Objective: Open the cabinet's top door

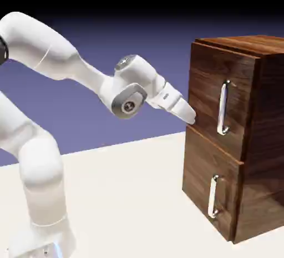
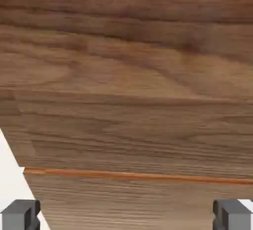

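Apparently spread wide and gripping nothing, tool [image 2: 126, 215] at nine o'clock of top door's handle [image 1: 223, 108], probably for lining up.

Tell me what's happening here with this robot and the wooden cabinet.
A white robot arm is reaching toward the cabinet, and the job is to open its top door. Its gripper is open, with nothing between the fingertips, and hovers close to the front near the seam between the two panels. It isn't on the top door's silver handle. Both the top door and the lower panel look closed, so the opening hasn't begun.
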Available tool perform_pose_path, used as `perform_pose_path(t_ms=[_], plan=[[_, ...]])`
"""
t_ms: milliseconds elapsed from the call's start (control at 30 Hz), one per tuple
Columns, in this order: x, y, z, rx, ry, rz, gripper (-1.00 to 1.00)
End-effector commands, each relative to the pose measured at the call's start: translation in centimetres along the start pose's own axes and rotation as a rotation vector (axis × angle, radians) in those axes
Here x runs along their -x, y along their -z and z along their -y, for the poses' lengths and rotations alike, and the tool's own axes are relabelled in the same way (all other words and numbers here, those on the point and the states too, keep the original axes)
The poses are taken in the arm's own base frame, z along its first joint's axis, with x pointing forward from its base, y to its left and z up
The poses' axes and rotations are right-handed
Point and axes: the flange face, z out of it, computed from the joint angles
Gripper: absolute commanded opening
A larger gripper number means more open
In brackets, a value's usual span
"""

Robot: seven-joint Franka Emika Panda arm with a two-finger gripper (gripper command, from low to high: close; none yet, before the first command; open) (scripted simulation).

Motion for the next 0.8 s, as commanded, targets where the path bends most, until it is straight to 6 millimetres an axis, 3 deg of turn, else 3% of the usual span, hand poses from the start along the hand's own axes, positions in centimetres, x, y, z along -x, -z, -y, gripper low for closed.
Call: perform_pose_path(t_ms=[0,367,767], plan=[[-0.3,0.5,0.3,-0.009,0.054,-0.011,0.0],[-2.6,5.5,2.3,-0.065,0.625,-0.162,0.0],[-4.5,9.8,1.6,-0.034,1.205,-0.361,0.0]])
